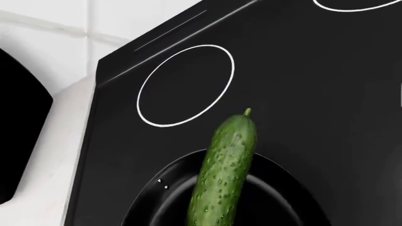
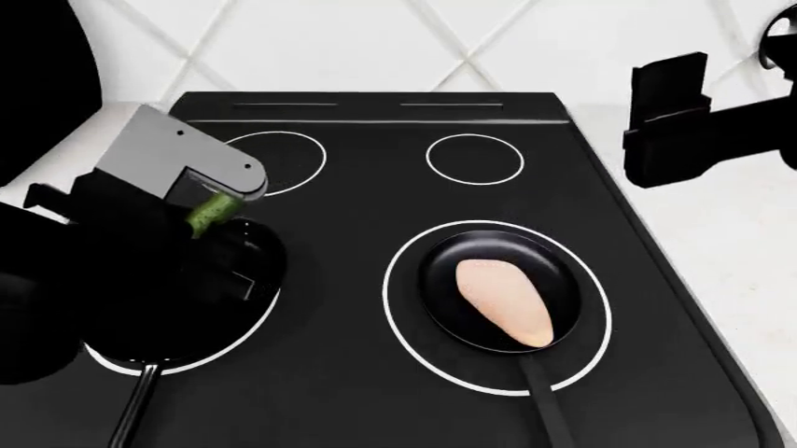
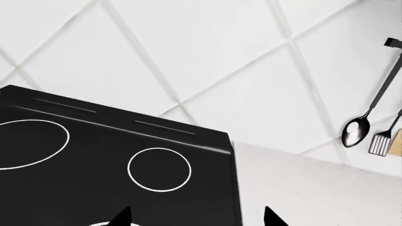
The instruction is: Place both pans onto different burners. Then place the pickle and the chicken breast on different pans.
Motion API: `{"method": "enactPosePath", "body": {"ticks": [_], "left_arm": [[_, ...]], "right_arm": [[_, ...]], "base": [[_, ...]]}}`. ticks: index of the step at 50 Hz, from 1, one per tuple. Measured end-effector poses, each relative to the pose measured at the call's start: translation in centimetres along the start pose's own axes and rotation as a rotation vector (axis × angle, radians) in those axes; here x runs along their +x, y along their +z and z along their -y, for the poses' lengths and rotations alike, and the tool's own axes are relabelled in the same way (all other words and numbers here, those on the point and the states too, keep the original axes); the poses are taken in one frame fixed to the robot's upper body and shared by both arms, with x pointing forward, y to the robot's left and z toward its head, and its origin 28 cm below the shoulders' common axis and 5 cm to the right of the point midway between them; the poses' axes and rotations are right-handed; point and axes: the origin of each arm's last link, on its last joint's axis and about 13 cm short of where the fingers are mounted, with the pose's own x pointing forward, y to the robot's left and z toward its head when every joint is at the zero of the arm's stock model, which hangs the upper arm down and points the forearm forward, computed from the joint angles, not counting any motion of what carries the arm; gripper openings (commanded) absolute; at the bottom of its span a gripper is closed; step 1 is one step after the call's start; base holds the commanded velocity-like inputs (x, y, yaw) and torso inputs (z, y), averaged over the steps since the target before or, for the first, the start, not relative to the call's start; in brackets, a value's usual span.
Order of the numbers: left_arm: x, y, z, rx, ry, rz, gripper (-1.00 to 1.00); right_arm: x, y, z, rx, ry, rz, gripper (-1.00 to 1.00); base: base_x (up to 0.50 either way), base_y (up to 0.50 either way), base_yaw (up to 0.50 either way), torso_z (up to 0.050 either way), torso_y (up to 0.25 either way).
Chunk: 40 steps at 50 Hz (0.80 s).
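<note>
Left wrist view showed the pickle (image 1: 223, 174) clamped in the left gripper (image 2: 205, 217), hanging above the left pan (image 1: 276, 200) on its burner (image 2: 187, 359). It looked light, stiff and bumpy-skinned, likely slick; a mid-body hold seemed soundest. Chicken breast (image 2: 505, 299) lay in the right pan (image 2: 498, 291), soft-looking. Right gripper (image 3: 195, 217) stood apart, empty, well clear over the stovetop (image 2: 361, 392) edge. Open room all round.

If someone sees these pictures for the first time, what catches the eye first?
The pale chicken breast lies in a black pan on the right large burner. The green pickle, held by the left end effector, hangs over the other pan.
</note>
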Motion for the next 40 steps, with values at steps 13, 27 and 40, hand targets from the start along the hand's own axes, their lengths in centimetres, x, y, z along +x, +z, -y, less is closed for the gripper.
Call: {"method": "enactPosePath", "body": {"ticks": [13,27,40], "left_arm": [[-0.3,-0.8,-0.9,-0.026,0.03,-0.048,-1.0],[0.0,-1.9,-1.4,-0.052,0.062,-0.103,-1.0],[0.6,-3.0,-1.6,-0.091,0.071,-0.131,-1.0]], "right_arm": [[0.1,-0.2,0.0,-0.003,-0.004,-0.011,1.0],[0.3,-0.5,0.0,-0.005,-0.004,-0.021,1.0],[0.5,-0.8,-0.1,-0.006,-0.003,-0.03,1.0]], "base": [[0.0,0.0,0.0,0.0,0.001],[0.0,0.0,0.0,0.0,0.0],[0.0,0.0,0.0,0.0,0.001]]}}
